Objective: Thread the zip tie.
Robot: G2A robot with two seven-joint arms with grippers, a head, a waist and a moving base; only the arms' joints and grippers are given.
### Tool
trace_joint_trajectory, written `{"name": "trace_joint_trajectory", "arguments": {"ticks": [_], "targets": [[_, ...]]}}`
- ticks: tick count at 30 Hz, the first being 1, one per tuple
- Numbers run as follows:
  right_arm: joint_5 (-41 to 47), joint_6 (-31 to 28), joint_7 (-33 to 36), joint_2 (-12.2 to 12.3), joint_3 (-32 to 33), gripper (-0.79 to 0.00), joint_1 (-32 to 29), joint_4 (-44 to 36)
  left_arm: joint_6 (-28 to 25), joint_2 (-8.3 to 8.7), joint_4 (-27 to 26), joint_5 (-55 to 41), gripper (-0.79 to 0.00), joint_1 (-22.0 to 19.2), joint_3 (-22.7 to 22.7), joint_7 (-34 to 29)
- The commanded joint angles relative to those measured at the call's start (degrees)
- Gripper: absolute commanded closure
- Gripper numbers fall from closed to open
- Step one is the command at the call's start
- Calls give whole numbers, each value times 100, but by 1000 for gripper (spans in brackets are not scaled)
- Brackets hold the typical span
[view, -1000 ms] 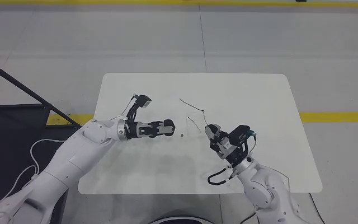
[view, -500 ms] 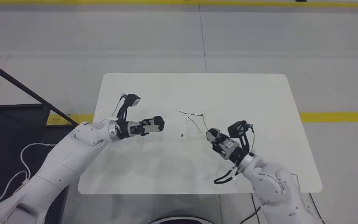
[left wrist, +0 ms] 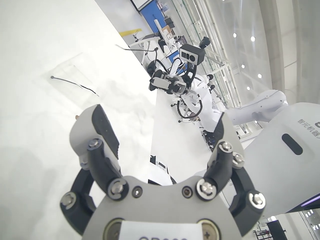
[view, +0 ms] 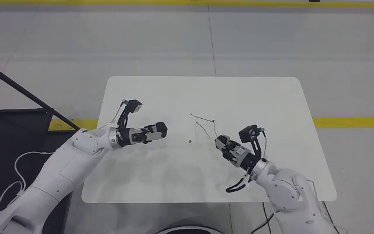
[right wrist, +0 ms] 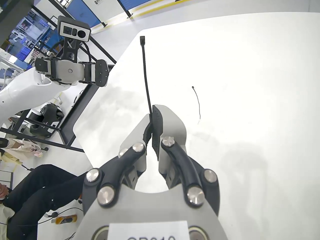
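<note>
Zip tie (view: 203, 118), clamped at its tail in right gripper (view: 222, 142) just right of centre in the top view, extends up and left toward left gripper (view: 160, 130), which hangs left of centre, well apart, fingers spread and empty.

Your left gripper (view: 162, 129) has pulled back from the middle of the desk (view: 263, 96) toward its left edge. Most of that travel came in the first half second, followed by only a small further shift. The gap between it and the right gripper (view: 220, 141) is now clearly wider. Your right gripper has eased slightly toward the near edge. The zip tie (view: 202, 118) it holds came with it, so the free end now sits nearer the near edge than before.
</note>
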Motion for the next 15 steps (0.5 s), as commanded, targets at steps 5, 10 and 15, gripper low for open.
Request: {"name": "trace_joint_trajectory", "arguments": {"ticks": [5,10,15], "targets": [[1553,508,1196,-13,-89,0,352,250,-174,31,-124,812,-785,173,-304,747],[2814,896,2239,8,-28,0,623,535,-427,95,-505,2187,-785,565,-811,1837],[3868,1541,3424,32,-71,0,1062,954,-608,148,-891,2963,-785,997,-1179,2453]]}}
